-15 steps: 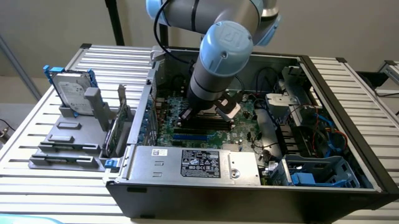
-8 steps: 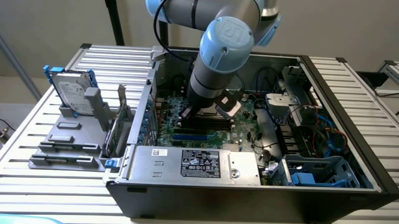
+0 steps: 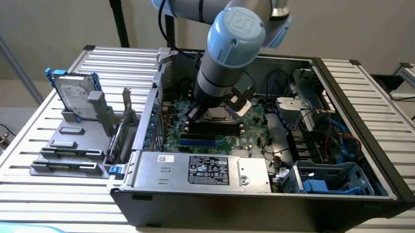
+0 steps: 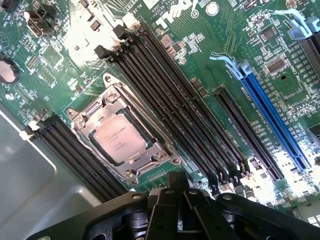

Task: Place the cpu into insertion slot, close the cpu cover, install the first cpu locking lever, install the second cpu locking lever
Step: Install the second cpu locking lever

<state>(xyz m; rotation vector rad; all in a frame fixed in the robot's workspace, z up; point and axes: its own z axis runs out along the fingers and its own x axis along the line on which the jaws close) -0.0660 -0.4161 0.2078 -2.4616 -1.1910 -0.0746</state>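
Observation:
The cpu (image 4: 120, 141) lies silvery face up inside the insertion slot (image 4: 131, 165) on the green board. The cpu cover (image 4: 152, 155), a thin silvery frame, lies flat around it, and the chip shows through its window. I cannot make out how the locking levers stand. My gripper (image 4: 177, 186) hovers just beside the socket, its black fingers (image 4: 170, 192) pressed together with nothing between them. In the exterior view the arm reaches down into the open computer case, and the gripper (image 3: 214, 115) sits low over the middle of the board.
Long black memory slots (image 4: 165, 100) flank the socket, and a blue slot (image 4: 272, 120) lies beyond them. A grey labelled metal box (image 3: 201, 170) sits at the case front. Cables and drive cages (image 3: 318, 131) fill the exterior view's right. A hard drive (image 3: 75, 94) stands outside on the left.

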